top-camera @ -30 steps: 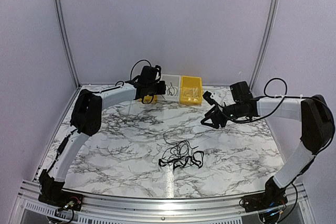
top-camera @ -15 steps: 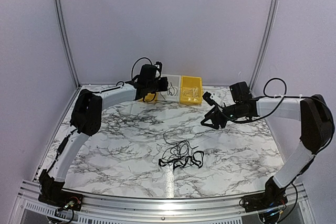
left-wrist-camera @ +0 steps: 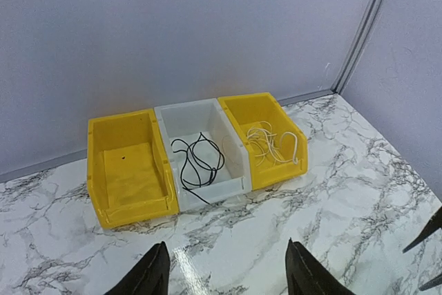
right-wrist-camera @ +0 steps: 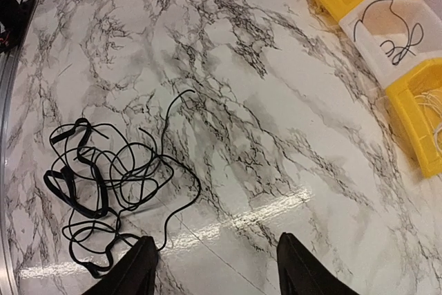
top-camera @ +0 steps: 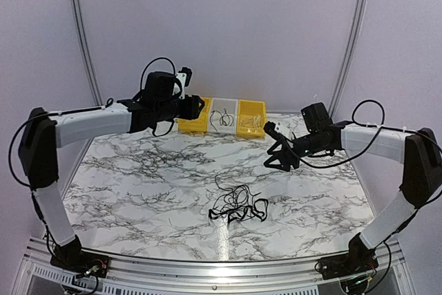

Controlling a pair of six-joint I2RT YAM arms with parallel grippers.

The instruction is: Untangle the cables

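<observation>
A loose tangle of thin black cables [top-camera: 238, 206] lies on the marble table's near middle; in the right wrist view the tangle [right-wrist-camera: 103, 170] sits to the left of the fingers. My right gripper [top-camera: 271, 147] hovers open above the table, right of and beyond the tangle, with nothing between its fingertips [right-wrist-camera: 215, 238]. One black cable [left-wrist-camera: 197, 160] lies coiled in the white bin [left-wrist-camera: 186, 108]. My left gripper [top-camera: 197, 106] hangs open and empty in the air, left of the bins and in front of them [left-wrist-camera: 226, 243].
Three bins stand in a row at the back wall: an empty yellow bin [left-wrist-camera: 124, 121] on the left, the white one in the middle, and a yellow bin [left-wrist-camera: 252, 99] holding a white cord [left-wrist-camera: 273, 144]. Wall posts rise at the back corners.
My left arm has risen and drawn back to the left, away from the bins, and its jaws have opened. The right gripper has barely shifted.
</observation>
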